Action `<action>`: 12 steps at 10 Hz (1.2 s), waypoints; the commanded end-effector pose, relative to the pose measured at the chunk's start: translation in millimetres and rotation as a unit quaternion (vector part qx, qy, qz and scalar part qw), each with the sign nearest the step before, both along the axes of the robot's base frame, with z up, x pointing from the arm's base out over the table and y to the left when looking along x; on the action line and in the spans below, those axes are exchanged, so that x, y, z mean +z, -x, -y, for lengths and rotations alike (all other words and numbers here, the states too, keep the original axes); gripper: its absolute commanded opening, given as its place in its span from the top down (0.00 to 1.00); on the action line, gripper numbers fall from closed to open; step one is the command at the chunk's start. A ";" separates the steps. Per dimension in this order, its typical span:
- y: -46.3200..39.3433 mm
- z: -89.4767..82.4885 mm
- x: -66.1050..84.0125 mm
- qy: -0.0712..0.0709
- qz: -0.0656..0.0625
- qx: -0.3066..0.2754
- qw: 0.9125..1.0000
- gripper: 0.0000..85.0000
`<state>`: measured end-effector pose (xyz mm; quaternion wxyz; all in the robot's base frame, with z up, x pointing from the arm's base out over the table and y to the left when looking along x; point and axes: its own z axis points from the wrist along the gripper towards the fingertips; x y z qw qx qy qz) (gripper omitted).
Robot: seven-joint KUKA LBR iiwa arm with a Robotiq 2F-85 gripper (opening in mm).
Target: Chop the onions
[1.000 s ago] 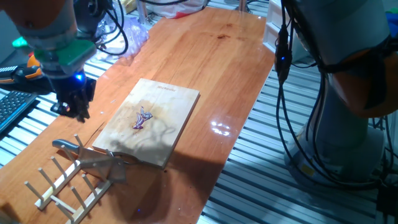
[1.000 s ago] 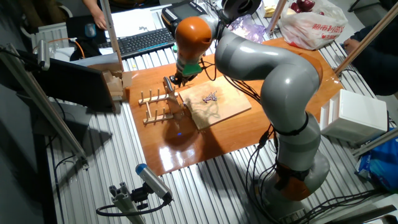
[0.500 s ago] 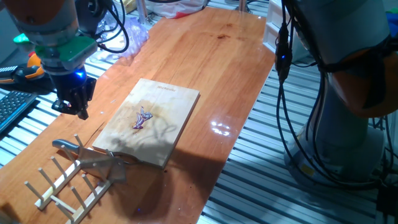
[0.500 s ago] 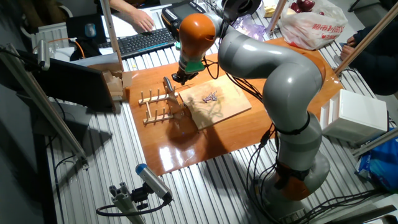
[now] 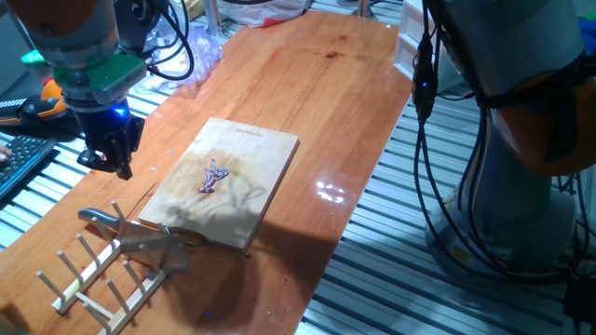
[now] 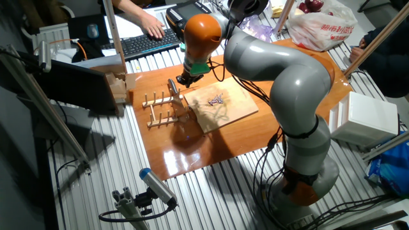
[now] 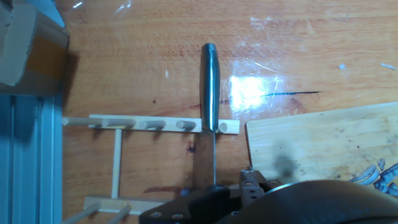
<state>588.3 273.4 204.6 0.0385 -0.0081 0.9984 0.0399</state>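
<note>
A: Start with the big things. What is on the table (image 5: 307, 102)?

B: A long wooden table with a pale cutting board (image 5: 223, 181) near its middle. At about 7 o'clock from the board in one fixed view stands a wooden peg rack (image 5: 98, 274), and a knife (image 7: 209, 93) sits in it, its dark metal handle sticking out over the table in the hand view and the blade standing between the rails.

A: And the arm?

B: The big grey arm (image 6: 281, 83) reaches across the table from the other fixed view's right. Its gripper (image 5: 110, 160) hangs above the table edge, off the board, at about 9 o'clock from it in one fixed view. I cannot tell how its fingers stand; they show only as a dark clump, and the hand view catches just the housing.

A: Where are the onions (image 5: 212, 176) from the gripper?

B: Near the middle of the board, at about 3 o'clock from the gripper in one fixed view, well apart from it. In the hand view they peek in at the lower right corner (image 7: 379, 173), with the knife near the picture's centre.

A: How do they look?

B: A small tangle of thin purple slivers with pale edges, lying flat on the board (image 6: 216, 99), far smaller than it.
</note>
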 end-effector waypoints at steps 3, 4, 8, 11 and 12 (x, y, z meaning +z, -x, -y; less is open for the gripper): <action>-0.9 -0.3 -1.1 -0.001 -0.004 0.002 1.000 1.00; -0.4 -1.1 -1.6 -0.002 -0.004 0.002 1.000 1.00; -0.9 -1.3 -1.8 -0.004 -0.001 0.005 1.000 1.00; -1.5 -1.2 -0.8 -0.007 -0.002 0.009 1.000 1.00; -1.0 -0.6 0.4 -0.011 -0.011 0.011 1.000 1.00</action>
